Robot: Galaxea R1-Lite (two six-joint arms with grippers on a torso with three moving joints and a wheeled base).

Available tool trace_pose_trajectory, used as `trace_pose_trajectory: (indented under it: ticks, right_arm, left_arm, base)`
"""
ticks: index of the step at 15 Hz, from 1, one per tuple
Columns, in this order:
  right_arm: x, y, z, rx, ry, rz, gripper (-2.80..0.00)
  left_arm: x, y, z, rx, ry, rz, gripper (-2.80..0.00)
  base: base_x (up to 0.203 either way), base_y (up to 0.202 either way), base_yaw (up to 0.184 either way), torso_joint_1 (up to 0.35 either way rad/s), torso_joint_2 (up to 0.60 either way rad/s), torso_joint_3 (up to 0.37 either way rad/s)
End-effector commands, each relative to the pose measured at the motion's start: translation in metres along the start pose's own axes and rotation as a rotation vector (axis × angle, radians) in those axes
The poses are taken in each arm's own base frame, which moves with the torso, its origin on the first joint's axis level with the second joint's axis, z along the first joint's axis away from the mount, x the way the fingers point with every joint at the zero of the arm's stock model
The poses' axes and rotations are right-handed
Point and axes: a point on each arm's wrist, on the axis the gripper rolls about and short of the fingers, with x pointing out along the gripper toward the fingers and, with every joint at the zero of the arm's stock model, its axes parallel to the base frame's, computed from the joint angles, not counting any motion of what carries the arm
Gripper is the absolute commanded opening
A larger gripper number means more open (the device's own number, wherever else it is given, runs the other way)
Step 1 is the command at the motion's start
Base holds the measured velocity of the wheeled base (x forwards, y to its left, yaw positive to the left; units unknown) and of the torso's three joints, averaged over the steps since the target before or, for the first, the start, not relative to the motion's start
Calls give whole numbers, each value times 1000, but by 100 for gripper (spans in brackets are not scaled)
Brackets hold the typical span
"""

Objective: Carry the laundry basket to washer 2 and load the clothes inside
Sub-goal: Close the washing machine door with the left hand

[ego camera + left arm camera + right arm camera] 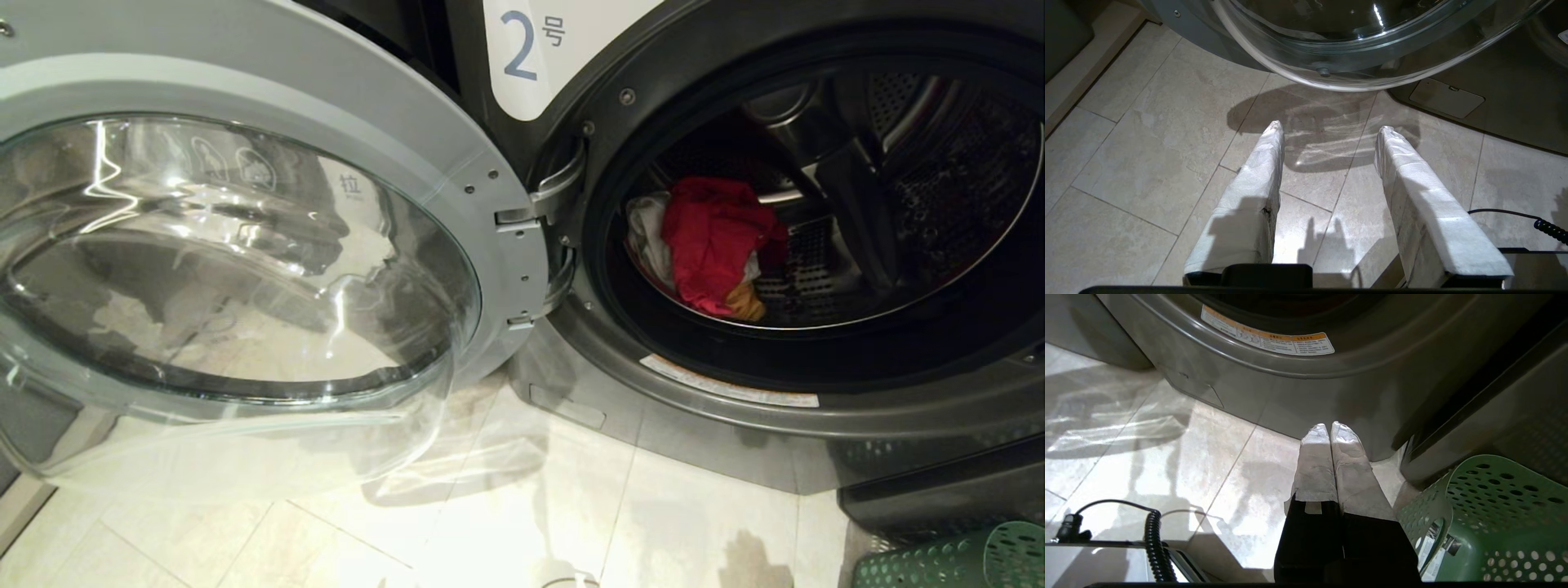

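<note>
Washer 2 [600, 106], dark grey with a blue "2" on its white label, fills the head view with its door [237, 245] swung wide to the left. The clothes [710, 245] lie inside the drum: a red garment on top, white cloth behind it, a bit of mustard yellow below. The green perforated laundry basket [963, 559] stands on the floor at the lower right, right of the washer's opening. My right gripper [1329, 426] hangs shut and empty over the tiles beside the laundry basket [1490, 506]. My left gripper [1331, 128] is open and empty, low over the floor under the door.
The glass bowl of the open door [1355, 45] juts out just above and ahead of my left gripper. A second dark appliance front [1486, 408] stands right of the washer, behind the basket. A coiled black cable [1153, 543] lies on my base.
</note>
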Motion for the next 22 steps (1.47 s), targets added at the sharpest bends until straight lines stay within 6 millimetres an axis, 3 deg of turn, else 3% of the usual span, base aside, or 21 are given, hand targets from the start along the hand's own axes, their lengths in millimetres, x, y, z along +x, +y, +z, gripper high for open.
trace_pose_trajectory:
  ticks: [1, 16, 22]
  right_arm:
    - [0, 0, -1, 8, 6, 0, -280]
    - [0, 0, -1, 26, 7, -3, -280]
    - [0, 0, -1, 24, 6, -2, -280]
  left_arm:
    - [0, 0, 0, 0, 2, 0, -280]
    - [0, 0, 0, 54, 4, -14, -280]
    - [0, 0, 0, 49, 2, -12, -280]
  base:
    - [0, 0, 0, 0, 0, 0]
    - [0, 0, 0, 0, 0, 0]
    - [0, 0, 0, 4, 2, 168]
